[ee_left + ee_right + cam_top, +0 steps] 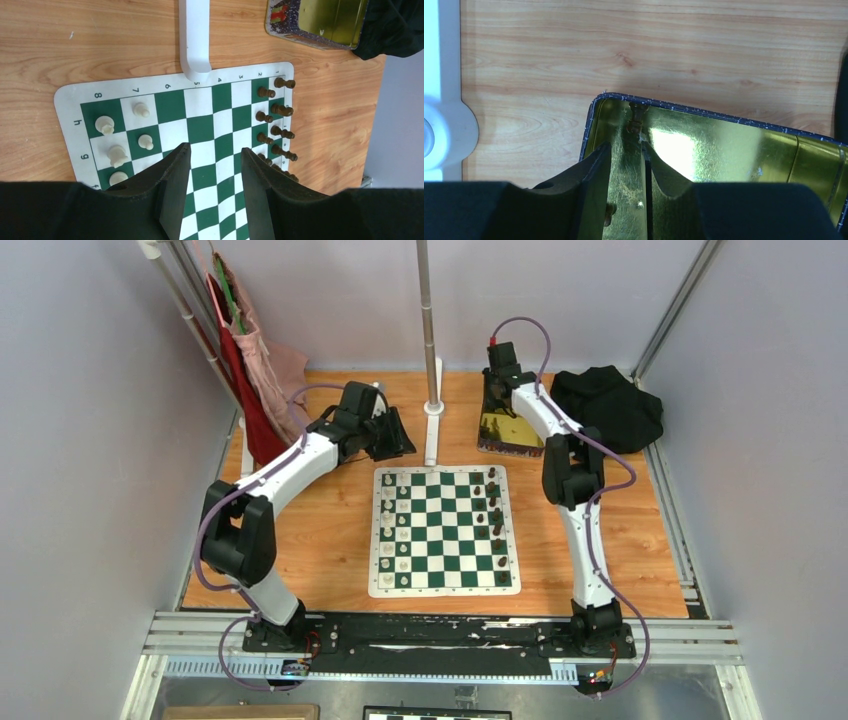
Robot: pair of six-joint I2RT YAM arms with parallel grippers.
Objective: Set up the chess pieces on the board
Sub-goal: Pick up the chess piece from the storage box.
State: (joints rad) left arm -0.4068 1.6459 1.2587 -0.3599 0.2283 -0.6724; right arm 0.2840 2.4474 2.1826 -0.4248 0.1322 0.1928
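The left claw hovers spread and empty above the green board, where nine dark brown pieces can be counted along one edge, while the right claw, slightly parted and holding nothing, sits inside the gold tin near one brown piece.

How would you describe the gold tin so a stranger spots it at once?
Start at the green-and-white board on the wooden table. Past its far right corner, left of a black cloth heap, lies an open tin. It alone is shiny gold, with a dark speckled rim.

brown chess pieces upright, board flat
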